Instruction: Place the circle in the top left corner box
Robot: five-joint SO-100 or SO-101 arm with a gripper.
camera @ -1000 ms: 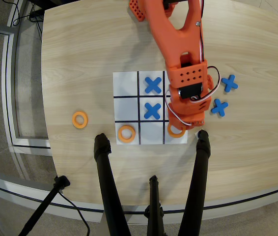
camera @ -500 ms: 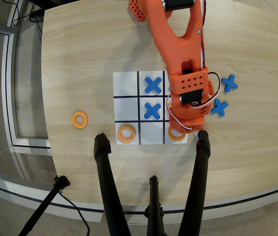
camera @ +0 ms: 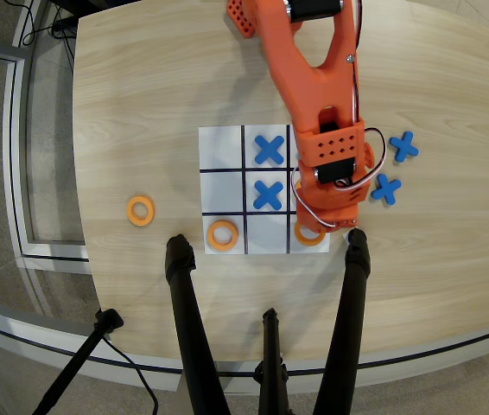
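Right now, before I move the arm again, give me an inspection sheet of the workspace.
Surface: wooden table with white 3x3 grid sheet.
Job's things: orange ring in the bottom left cell; another ring in the bottom right cell, partly under the arm; a third ring off the sheet at left.
Clutter: blue X pieces on the grid; two more beside it.
Gripper: over the bottom right cell, jaws hidden.
Cables: wires loop from the arm.
Surroundings: black tripod legs.
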